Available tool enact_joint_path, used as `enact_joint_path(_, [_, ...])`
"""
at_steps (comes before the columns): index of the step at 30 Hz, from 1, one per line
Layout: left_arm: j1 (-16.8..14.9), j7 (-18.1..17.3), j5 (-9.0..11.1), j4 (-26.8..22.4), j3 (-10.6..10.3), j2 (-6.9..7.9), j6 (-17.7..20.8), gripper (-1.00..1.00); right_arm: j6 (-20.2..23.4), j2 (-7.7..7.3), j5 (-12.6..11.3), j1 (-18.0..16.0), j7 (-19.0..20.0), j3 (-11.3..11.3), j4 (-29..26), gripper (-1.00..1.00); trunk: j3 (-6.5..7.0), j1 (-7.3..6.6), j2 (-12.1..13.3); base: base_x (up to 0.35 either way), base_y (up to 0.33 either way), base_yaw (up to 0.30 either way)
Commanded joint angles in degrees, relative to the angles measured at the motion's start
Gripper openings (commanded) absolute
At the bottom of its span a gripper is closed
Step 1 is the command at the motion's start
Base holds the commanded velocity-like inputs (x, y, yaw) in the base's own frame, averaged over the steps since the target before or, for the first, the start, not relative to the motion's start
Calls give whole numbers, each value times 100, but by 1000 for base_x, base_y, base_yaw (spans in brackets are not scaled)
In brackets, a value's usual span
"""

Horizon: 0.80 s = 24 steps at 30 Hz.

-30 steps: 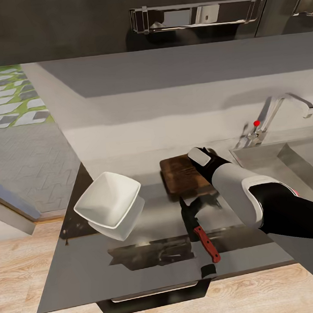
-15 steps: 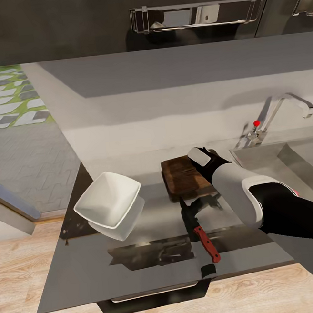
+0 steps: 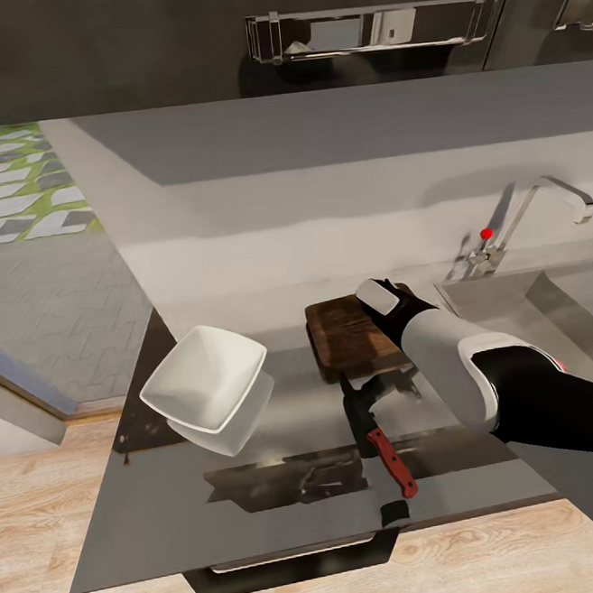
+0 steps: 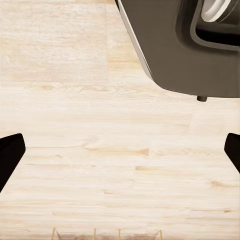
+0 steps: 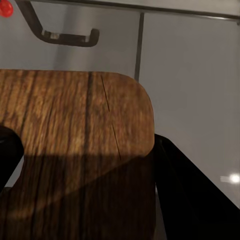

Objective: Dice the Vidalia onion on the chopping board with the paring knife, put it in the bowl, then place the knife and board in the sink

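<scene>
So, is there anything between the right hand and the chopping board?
Nothing visible. The right hand is directly over the chopping board, its fingers on either side of the bare wood. The paring knife lies apart, nearer the counter's front edge.

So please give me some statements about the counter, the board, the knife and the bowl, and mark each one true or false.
1. The paring knife lies on the countertop, in front of the chopping board. True.
2. The bowl stands on the chopping board. False: it stands on the countertop, to the left of the board.
3. The right gripper is over the chopping board with its fingers apart. True.
4. The knife is held in the left gripper. False: that gripper is open over the wooden floor, holding nothing.
5. The tap has a blue knob. False: the knob is red.
</scene>
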Motion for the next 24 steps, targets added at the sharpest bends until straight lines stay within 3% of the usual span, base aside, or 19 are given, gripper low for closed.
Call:
enact_joint_path(1, [4,-3,36,-10,13,-5,-5,100,-48,1,-21,-4,5,6,-2,-100,-9,3,-10,0,0,0])
enact_joint_path(24, [4,-3,36,66,13,0,-7,100,-48,1,-45,-4,43,-11,71,-100,-9,3,-10,0,0,0])
